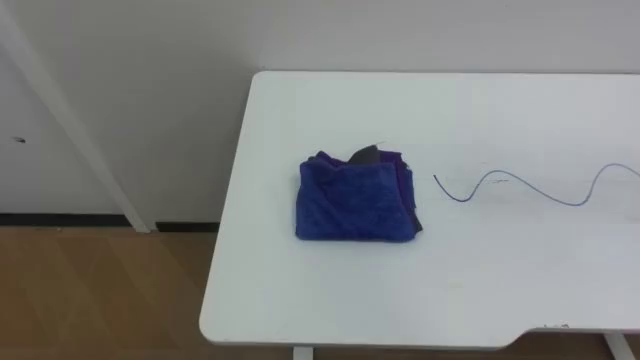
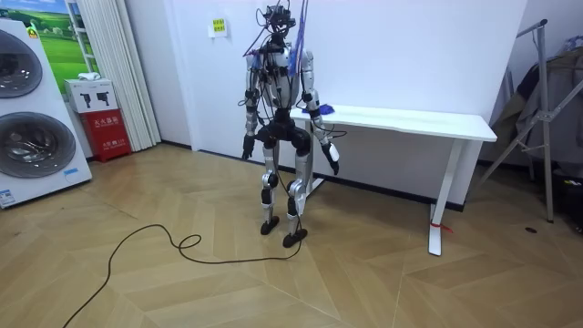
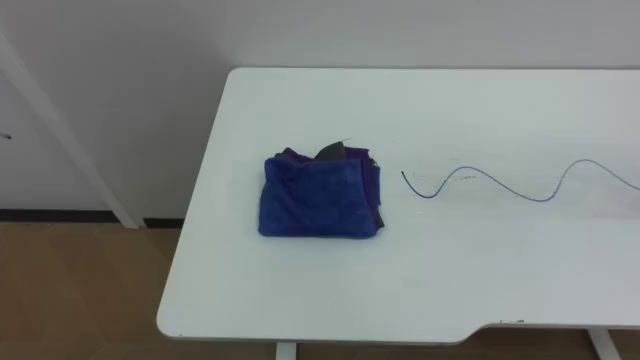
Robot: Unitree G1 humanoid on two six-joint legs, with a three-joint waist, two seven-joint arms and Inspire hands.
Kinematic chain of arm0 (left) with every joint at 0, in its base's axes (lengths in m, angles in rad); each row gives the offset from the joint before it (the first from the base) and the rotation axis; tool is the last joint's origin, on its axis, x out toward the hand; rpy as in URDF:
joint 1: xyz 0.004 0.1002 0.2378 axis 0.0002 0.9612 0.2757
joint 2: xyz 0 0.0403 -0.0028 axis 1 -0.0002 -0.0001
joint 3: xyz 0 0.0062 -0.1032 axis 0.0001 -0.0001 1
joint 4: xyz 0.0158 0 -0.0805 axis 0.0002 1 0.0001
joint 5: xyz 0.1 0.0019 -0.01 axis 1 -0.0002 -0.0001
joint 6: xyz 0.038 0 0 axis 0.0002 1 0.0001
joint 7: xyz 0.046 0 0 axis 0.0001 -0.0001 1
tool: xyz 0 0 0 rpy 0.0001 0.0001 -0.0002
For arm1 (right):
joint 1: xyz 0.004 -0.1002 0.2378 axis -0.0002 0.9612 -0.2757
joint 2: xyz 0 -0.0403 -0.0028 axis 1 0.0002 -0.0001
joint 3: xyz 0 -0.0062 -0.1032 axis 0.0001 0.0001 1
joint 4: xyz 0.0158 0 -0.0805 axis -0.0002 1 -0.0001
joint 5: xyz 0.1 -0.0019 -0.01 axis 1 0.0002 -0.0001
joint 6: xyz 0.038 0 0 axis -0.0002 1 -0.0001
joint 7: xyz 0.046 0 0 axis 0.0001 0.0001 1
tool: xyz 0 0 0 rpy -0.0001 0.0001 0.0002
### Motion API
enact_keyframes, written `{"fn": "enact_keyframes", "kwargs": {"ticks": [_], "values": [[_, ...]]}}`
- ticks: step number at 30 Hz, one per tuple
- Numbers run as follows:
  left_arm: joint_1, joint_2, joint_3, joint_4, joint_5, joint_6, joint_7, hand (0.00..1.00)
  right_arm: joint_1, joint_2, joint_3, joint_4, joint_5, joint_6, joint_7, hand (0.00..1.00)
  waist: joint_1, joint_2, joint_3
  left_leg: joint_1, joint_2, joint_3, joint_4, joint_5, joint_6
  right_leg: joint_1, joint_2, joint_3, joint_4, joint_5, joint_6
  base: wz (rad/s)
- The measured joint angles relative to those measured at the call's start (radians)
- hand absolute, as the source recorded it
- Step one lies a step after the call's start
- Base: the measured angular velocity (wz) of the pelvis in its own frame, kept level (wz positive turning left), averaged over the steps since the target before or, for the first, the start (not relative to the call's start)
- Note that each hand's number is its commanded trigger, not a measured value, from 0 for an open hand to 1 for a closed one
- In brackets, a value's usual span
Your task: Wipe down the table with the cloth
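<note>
1. Robot. Stands on the wood floor at the table's end on the room view's left, facing the wall, both arms hanging at its sides. Left hand (image 2: 248,148) low by the hip, on the room view's left. Right hand (image 2: 333,159) low below the table's front edge. Both hands are open. Neither holds anything.

2. Table (image 1: 330,310). White top, front edge nearest the robot, far edge against the wall.

3. Cloth (image 1: 352,200). Blue, folded into a thick square, lying flat near the table's left end, well apart from both hands. A dark corner pokes out at its far edge.

4. Pen mark (image 1: 500,175). Thin blue wavy line, starting just right of the cloth and running off rightward across the top.

Handling note: wiping looks not yet begun. The step in hand is likely to bring a hand up and set it on the cloth. The right hand seems better placed, since the mark lies on that side. Pressing flat on the fold and sliding along the wave should keep the cloth from unfolding or bunching.
</note>
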Motion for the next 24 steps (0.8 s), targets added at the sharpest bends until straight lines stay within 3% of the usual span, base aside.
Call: {"fn": "enact_keyframes", "kwargs": {"ticks": [7, 17, 24], "values": [[-0.002, 0.0, 0.001, 0.0, 0.0, -0.009, 0.01, 0.0, 0.0, 0.002, 0.0, 0.0, 0.026, -0.016, 0.002, 0.0, 0.001, 0.0, -0.0004, 0.0, 0.0, 0.0, -0.001, 0.0, 0.0, -0.001, 0.001, 0.001, -0.001, 0.0, 0.0, 0.0], [-0.015, 0.0, 0.021, 0.0, -0.012, -0.055, 0.039, 0.0, -0.003, 0.005, 0.0, 0.001, 0.062, -0.039, 0.012, 0.0, 0.001, -0.005, -0.006, 0.0, -0.001, 0.001, -0.001, 0.0, 0.0, -0.001, 0.001, 0.001, 0.0, 0.0, 0.0, 0.0], [-0.012, -0.003, 0.046, -0.011, -0.092, -0.058, 0.059, 0.0, 0.03, 0.005, -0.067, 0.006, 0.256, -0.037, -0.035, 0.0, -0.012, 0.004, -0.0065, 0.001, -0.002, 0.001, -0.006, 0.0, 0.0, -0.002, 0.0, 0.005, 0.0, 0.0, 0.0, 0.0]]}}
